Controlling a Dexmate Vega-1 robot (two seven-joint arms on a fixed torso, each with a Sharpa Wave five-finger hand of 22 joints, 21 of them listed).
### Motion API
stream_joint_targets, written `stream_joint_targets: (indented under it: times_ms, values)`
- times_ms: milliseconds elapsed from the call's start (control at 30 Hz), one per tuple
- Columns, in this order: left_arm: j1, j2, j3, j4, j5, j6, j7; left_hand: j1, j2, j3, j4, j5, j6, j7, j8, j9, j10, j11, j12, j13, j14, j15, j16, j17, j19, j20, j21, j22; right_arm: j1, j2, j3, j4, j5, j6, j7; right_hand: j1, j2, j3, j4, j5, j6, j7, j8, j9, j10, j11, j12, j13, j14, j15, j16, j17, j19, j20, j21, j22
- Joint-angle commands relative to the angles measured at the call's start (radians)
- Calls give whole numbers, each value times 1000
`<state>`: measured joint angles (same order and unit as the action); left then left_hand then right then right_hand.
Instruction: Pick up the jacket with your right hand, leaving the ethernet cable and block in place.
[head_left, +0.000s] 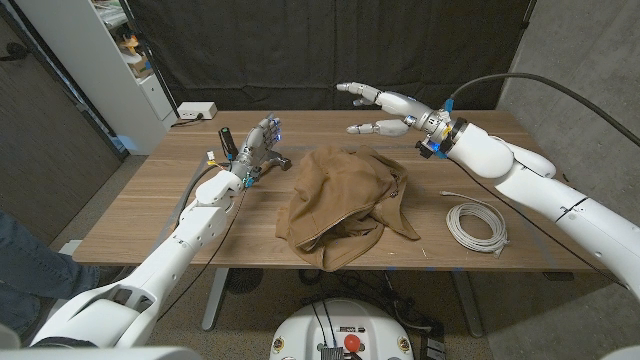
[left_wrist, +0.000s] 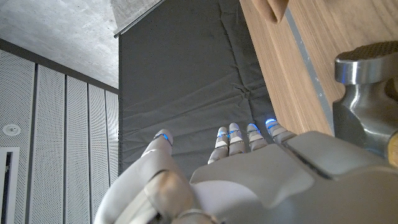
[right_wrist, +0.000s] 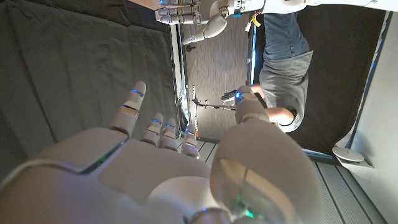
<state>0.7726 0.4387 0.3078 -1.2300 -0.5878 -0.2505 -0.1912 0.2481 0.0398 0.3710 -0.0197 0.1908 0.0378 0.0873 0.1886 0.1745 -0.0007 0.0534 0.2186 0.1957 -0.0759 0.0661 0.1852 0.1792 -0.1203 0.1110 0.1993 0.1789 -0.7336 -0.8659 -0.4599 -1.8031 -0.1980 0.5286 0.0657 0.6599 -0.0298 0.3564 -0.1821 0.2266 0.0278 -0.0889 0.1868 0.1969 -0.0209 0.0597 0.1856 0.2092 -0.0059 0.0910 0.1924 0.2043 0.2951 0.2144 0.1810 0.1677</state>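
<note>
The brown jacket (head_left: 345, 205) lies crumpled in the middle of the wooden table (head_left: 160, 215). A white coiled ethernet cable (head_left: 477, 222) lies to its right, apart from it. My right hand (head_left: 385, 110) hangs in the air over the table's far edge, behind the jacket, open with fingers spread and holding nothing; its palm shows in the right wrist view (right_wrist: 155, 162). My left hand (head_left: 258, 150) stands near the jacket's left side, fingers stretched and empty (left_wrist: 236, 162). The metal head of a hammer lies beside its palm.
A hammer (left_wrist: 367, 93) with a black handle (head_left: 227, 140) lies beside my left wrist. A white box (head_left: 197, 110) sits at the table's far left corner. A black curtain (head_left: 350, 50) hangs behind. A person (right_wrist: 283, 62) shows in the right wrist view.
</note>
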Motion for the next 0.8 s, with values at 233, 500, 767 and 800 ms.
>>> stream_joint_targets:
  times_ms: [233,500,767,800]
  values:
    - [-11,-7,3,11,2,-10,-5,0,11,0,-5,-6,5,1,2,4,-3,4,-3,0,0,7,2,2,0,16,1,3,26,-51,-2,-69,-50,-75,75,19,-27,0,10,13,-30,1,1,2,-43,-2,-4,1,-39,23,-8,1,-29,3,-4,3]
    - [-13,-6,5,10,4,-4,-3,0,12,0,-5,-6,6,1,1,4,-4,3,-4,0,-1,8,2,2,-2,15,0,3,46,-73,-10,-103,-72,-122,130,13,-50,-10,20,17,-48,10,0,2,-80,3,-5,1,-76,35,-11,1,-70,4,-10,3]
    - [-17,-7,7,14,4,-1,-5,-1,12,-1,-6,-6,7,1,1,4,-4,3,-4,0,-1,7,3,2,-3,17,0,4,63,-77,-20,-121,-98,-148,160,-1,-69,-24,30,28,-67,19,-2,1,-108,8,-5,0,-102,49,-10,1,-98,4,-10,3]
    - [-18,-7,8,15,5,-1,-6,-1,13,-1,-6,-6,7,1,1,4,-3,3,-4,0,-1,8,2,2,-2,14,1,4,65,-78,-21,-123,-99,-152,165,-3,-73,-27,31,31,-71,20,-3,1,-111,9,-4,0,-105,51,-9,2,-101,4,-10,3]
